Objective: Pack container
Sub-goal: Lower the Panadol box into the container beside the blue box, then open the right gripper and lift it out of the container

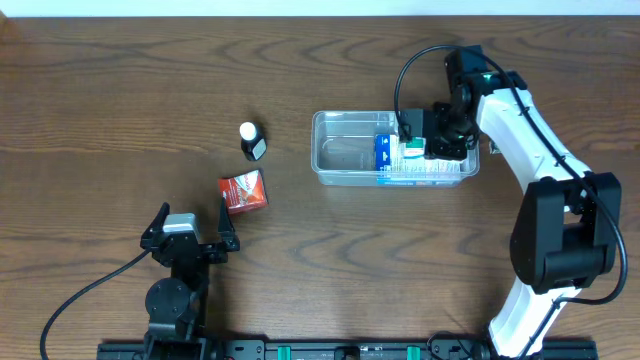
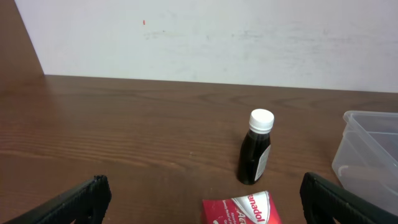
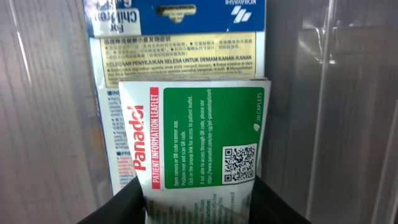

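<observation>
The clear plastic container [image 1: 345,160] sits right of the table's centre; its corner shows in the left wrist view [image 2: 367,149]. My right gripper [image 1: 440,140] is inside its right half, opening around a green and white Panadol box [image 3: 199,143] that lies over a blue and white box [image 3: 180,37]. A red Panadol box [image 1: 244,191] and a small dark bottle with a white cap [image 1: 251,141] stand on the table left of the container; both show in the left wrist view, the box [image 2: 242,210] and the bottle [image 2: 255,149]. My left gripper [image 1: 188,232] is open, just in front of the red box.
The wooden table [image 1: 120,100] runs wide to the left and back. A white wall [image 2: 205,37] stands behind the table's far edge. The right arm's black cable [image 1: 410,70] loops above the container.
</observation>
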